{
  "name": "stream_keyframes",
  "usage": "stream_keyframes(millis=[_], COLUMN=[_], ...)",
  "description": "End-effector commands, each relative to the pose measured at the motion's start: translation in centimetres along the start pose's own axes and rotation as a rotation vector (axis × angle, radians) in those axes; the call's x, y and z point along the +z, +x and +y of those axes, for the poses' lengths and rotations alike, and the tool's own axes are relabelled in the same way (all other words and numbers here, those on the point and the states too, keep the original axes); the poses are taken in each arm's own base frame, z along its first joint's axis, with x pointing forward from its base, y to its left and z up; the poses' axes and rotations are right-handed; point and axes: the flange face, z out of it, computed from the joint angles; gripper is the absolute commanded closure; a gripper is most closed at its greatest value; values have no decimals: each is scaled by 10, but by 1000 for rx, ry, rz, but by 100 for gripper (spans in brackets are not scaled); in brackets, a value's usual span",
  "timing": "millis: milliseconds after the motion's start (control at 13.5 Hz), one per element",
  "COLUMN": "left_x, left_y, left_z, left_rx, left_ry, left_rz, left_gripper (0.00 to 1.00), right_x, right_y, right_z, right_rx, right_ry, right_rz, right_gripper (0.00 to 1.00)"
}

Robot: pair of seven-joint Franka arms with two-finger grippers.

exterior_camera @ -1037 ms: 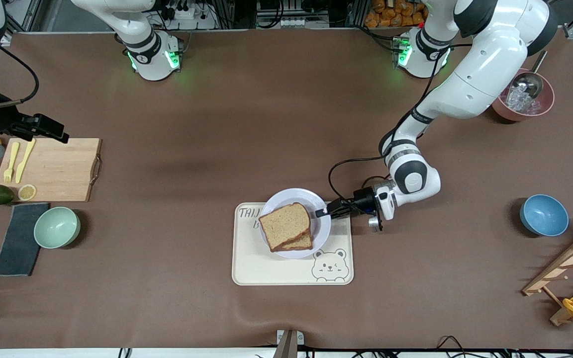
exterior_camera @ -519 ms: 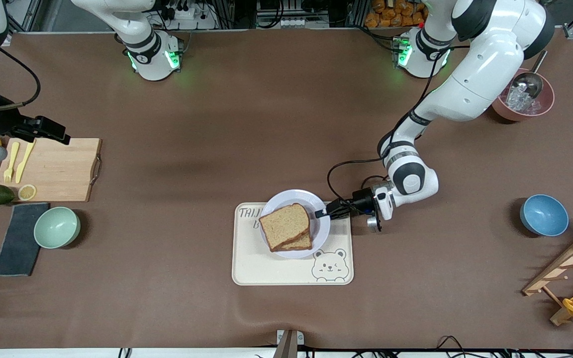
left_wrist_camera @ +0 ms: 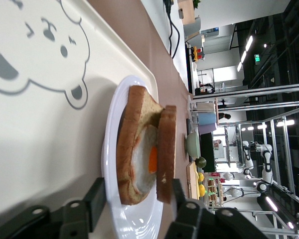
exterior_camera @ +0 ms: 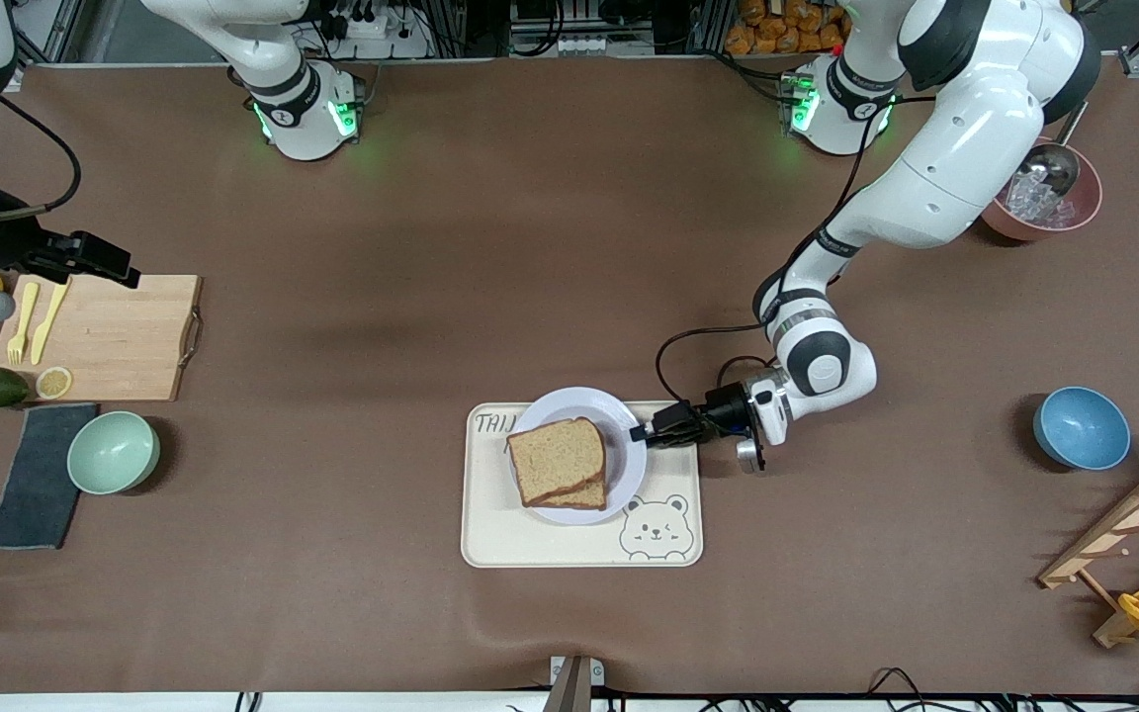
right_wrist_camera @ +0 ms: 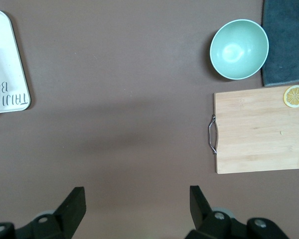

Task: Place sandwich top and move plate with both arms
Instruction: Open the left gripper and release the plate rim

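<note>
At the plate's rim, on the side toward the left arm's end of the table, the left gripper sits low over the tray's edge. Its fingers are spread apart, one under the rim and one above it, straddling the rim without pinching it.

The plate lies on the cream tray, over the tray's edge farthest from the front camera and covering part of the lettering in that corner. On the plate, the sandwich top rests on a lower slice, with a fried egg showing between them in the left wrist view. The top slice sits slightly askew, so a strip of the lower slice shows. A bear print fills the tray's corner nearest the camera at the left arm's end.

Over the table's edge at the right arm's end, the right gripper hangs above the corner of a wooden cutting board, waiting with its fingers held wide and holding nothing. The board carries a yellow fork, a yellow knife and a lemon slice. Nearer the camera than the board are a green bowl and a dark cloth.

Toward the left arm's end stand a blue bowl and a wooden rack.
</note>
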Motion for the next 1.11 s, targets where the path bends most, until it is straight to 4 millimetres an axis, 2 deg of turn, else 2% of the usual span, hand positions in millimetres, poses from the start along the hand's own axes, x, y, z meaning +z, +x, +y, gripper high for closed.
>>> stream_keyframes(millis=[0,222,444,593,815,1037], left_x=[-21,-36,-45,-51,-67,-92], left_y=[19,35,51,52,50,49], left_z=[5,29,70,88,103,117], left_rx=[44,57,42,49,83,108], left_ry=[-1,120,219,260,290,343], left_rz=[51,41,-44,-77,-85,-88], left_gripper=[0,0,0,0,0,0], right_x=[-4,-4,-4,-4,-3,-4], right_y=[2,2,2,2,3,2], right_z=[0,0,0,0,1,0], right_rx=[3,3,3,3,4,1], right_ry=[-14,-14,-14,-14,-16,-17], right_rz=[5,5,5,7,5,7], right_gripper=[7,7,7,7,6,6])
